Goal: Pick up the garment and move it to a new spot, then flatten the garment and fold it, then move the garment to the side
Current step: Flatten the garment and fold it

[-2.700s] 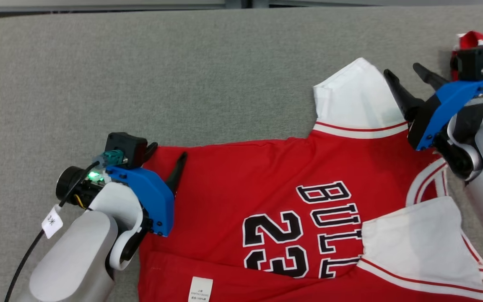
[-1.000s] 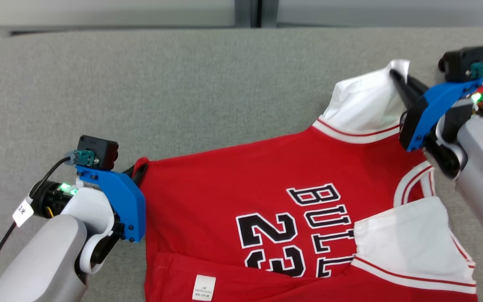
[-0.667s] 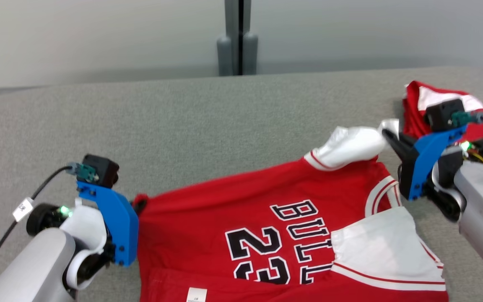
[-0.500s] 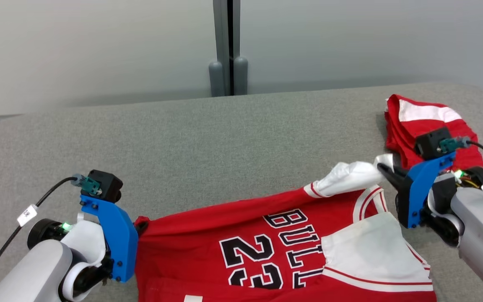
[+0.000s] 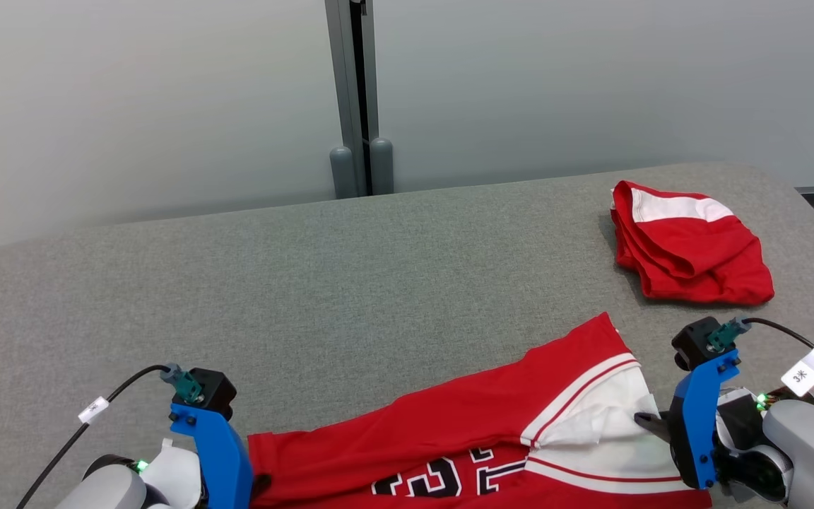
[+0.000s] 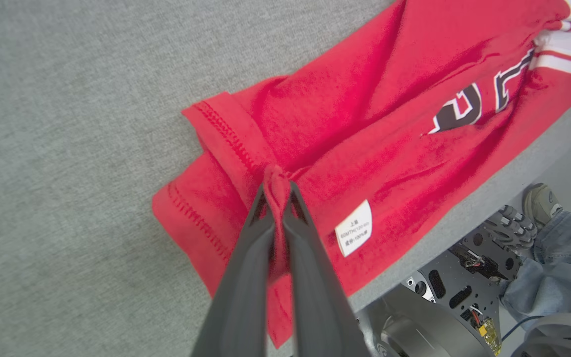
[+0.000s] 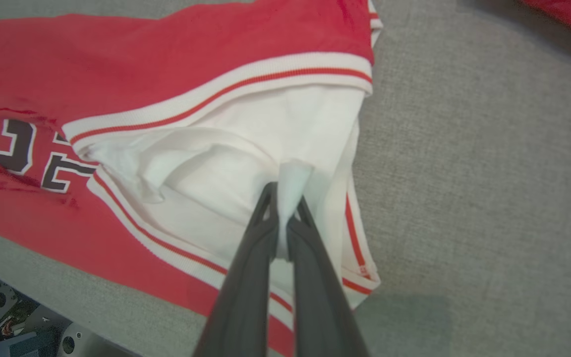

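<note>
**Garment.** The red jersey [image 5: 463, 431] lies along the near edge of the grey cloth-covered table [image 5: 379, 283], towards its near right corner. Its length runs left to right. The black numerals and the white sleeve panel [image 7: 246, 163] face up. The cloth is doubled at both ends. Whether its lower border overhangs the near edge cannot be determined.

**Left gripper** [image 6: 276, 186]. The jaws are clamped together on a bunched pinch of the red hem [image 6: 226, 134] at the jersey's left end. The white care label [image 6: 354, 228] lies just beside the fingers.

**Right gripper** [image 7: 285, 191]. The jaws are clamped together on a tuft of white sleeve fabric at the jersey's right end, inside the red-striped trim.

**Assessment.** Each arm holds one end of the same long side. This appears intended to keep the cloth stretched between them, so that a fold comes down straight and without slack in the middle. The work is judged to be in the folding stage. The placement to the side is not yet done.

**Other items.** A second red and white garment [image 5: 689, 247] sits bundled near the far right corner, well apart from the jersey. It probably marks the set-aside area. A person's jeans leg and shoe [image 6: 543, 203] show beyond the near edge, beside the robot's base [image 6: 444, 297].

**Risk.** Both pinches are small, and the hem could slip out under tension.
</note>
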Controlling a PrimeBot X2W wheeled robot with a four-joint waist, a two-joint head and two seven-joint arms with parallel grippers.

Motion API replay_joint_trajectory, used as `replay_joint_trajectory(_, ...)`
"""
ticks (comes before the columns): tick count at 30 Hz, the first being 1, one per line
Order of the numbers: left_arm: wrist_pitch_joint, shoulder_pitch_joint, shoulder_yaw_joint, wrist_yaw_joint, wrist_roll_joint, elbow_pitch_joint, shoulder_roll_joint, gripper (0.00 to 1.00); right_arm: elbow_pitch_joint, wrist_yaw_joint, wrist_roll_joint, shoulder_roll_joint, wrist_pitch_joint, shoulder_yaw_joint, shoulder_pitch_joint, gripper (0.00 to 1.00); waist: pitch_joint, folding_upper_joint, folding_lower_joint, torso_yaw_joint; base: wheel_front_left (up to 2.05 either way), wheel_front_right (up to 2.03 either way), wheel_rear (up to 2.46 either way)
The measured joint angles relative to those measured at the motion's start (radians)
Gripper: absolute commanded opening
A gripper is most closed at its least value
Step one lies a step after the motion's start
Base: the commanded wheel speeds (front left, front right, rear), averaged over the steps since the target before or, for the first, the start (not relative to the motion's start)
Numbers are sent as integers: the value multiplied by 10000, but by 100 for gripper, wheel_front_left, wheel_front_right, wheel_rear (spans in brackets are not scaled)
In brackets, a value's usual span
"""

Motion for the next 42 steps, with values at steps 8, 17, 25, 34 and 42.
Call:
replay_joint_trajectory(8, -711, -24, 198, -8, 295, 27, 245, 100, -830, 0, 591, -462, 107, -276, 417, 100, -233, 0, -1, 156, 0, 0, 0)
replay_joint_trajectory(17, -3770, 217, 1034, 1012, 1611, -1444, 441, 100, -2213, 0, 560, -991, -3473, -2080, 939, 100, -536, 0, -2, 390, 0, 0, 0)
replay_joint_trajectory(25, -7752, 1384, 2263, 2734, 2681, -1557, -100, 100, -1931, 0, -633, -198, -5848, -4782, 2023, 100, -686, 2, -1, 432, 0, 0, 0)
replay_joint_trajectory(34, -10316, 2584, 3193, 3329, 3135, -1264, -1365, 100, -2721, 0, -4353, 2010, -5868, -9026, 4753, 100, -695, 2, -1, 472, 0, 0, 0)
replay_joint_trajectory(42, -10347, 3589, 4418, 2688, 3975, -955, -2752, 100, -2554, 0, -6144, 3126, -5866, -9963, 5849, 100, -577, 2, -1, 510, 0, 0, 0)
